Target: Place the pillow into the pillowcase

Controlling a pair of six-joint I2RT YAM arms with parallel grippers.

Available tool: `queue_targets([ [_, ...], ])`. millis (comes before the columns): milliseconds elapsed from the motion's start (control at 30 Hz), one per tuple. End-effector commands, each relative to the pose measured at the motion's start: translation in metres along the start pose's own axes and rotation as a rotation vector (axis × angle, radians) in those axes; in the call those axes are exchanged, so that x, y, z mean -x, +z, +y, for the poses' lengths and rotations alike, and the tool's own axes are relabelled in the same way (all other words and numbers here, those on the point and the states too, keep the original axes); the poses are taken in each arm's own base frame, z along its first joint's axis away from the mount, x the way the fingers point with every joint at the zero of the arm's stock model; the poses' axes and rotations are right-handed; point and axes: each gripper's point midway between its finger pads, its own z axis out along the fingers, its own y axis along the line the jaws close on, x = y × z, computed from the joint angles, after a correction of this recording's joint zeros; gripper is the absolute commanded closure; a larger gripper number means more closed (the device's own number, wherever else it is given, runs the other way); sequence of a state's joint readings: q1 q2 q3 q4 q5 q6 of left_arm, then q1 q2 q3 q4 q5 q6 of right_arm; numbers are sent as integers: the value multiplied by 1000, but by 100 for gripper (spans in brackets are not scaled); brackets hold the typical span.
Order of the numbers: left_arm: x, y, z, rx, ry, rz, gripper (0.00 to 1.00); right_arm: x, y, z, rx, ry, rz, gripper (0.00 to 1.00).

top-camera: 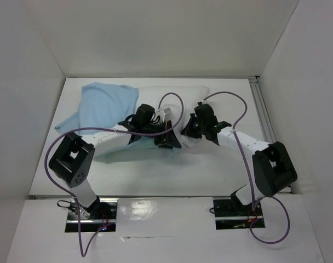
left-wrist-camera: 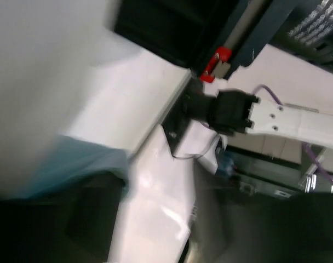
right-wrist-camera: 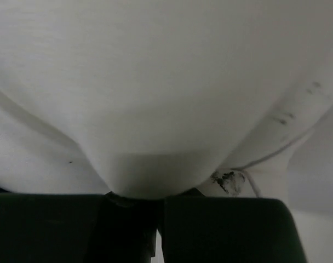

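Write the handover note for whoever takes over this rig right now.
Left end effector: over the middle of the pillow; its view is blurred, so open or shut cannot be told.
Right end effector: shut, pinching a fold of the pillow.
Pillowcase: back left, bunched at the pillow's left end; whether that end is inside cannot be seen.
Done: pillow gripped; most of it lies bare.
Left: open the pillowcase mouth and work the whole pillow in.

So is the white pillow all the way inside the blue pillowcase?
No, most of the pillow shows bare white, with the pillowcase bunched at its left end.
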State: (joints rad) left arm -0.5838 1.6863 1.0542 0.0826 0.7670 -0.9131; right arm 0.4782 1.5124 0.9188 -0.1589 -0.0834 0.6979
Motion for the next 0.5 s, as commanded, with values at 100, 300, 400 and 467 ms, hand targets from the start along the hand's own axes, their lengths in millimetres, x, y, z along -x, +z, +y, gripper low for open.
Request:
queue_targets([
  [100, 0, -56, -118, -119, 354, -18, 0, 14, -56, 75, 282, -13, -106, 100],
  [300, 22, -103, -153, -21, 500, -63, 34, -11, -84, 76, 278, -103, -60, 100],
  [400, 59, -136, -151, 86, 512, -207, 100, -32, -90, 61, 234, -150, -18, 100],
  [467, 89, -155, -124, 252, 458, -320, 100, -43, -87, 42, 160, -203, 8, 91],
])
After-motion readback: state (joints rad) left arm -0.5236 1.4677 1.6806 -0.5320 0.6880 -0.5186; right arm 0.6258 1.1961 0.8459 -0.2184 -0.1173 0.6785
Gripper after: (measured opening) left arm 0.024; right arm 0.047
